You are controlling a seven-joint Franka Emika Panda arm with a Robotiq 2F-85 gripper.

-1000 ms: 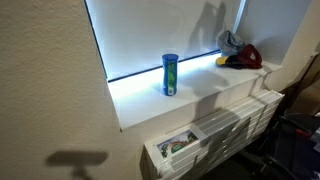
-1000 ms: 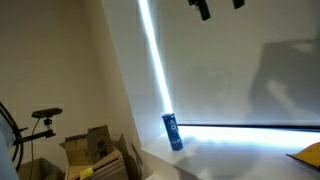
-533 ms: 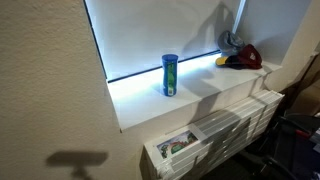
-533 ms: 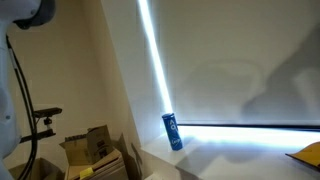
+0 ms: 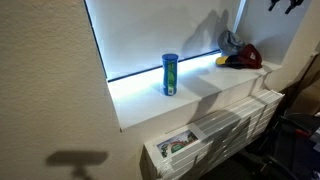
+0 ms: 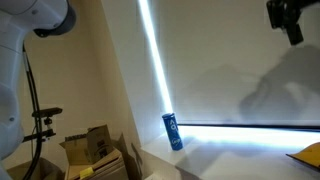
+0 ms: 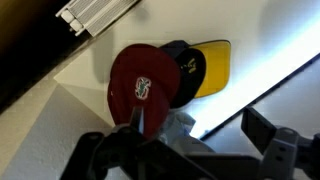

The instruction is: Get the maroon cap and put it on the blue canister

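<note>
White windowsill runs under a drawn blind, with a slatted radiator below its front edge. The blue canister stands upright about midway along the sill, apart from both the front edge and the blind; its green and white label patch is too small to read. The maroon cap lies in the far end corner, where the sill meets the side wall, well apart from the canister with bare sill between them.

In the wrist view the maroon cap overlaps a dark cap with a yellow brim. It bears a small white emblem I cannot read, and the dark cap a yellow mark.

High above the corner, the gripper hangs with jaws spread wide, holding nothing.
</note>
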